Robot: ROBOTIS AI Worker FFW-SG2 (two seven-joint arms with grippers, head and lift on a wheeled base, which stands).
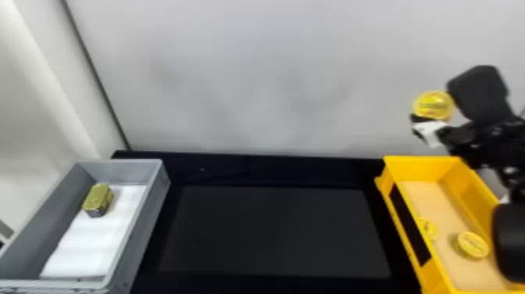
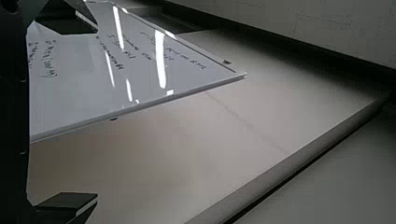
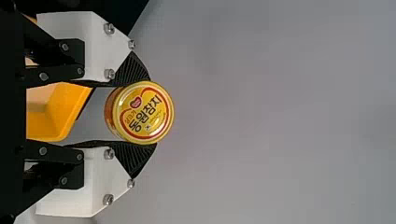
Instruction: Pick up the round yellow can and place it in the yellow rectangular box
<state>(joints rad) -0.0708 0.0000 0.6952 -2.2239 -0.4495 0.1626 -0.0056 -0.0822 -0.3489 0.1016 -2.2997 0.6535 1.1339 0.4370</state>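
1. Round yellow can (image 1: 433, 104) was way up in the head view's upper right, snug between the right gripper's (image 1: 434, 106) fingers.
2. Yellow rectangular box (image 1: 424, 169) sat lower right, two more yellow cans (image 1: 472, 245) inside.
3. Left gripper (image 2: 97, 113) was spread pretty wide.

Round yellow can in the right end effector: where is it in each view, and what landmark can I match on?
Head view: the round yellow can is at upper right, above the far end of the yellow rectangular box.
Right wrist view: between the fingertips of the right end effector, lid in view.
Left wrist view: it faces a whiteboard instead.
Shared landmark, head and right wrist views: the yellow rectangular box.
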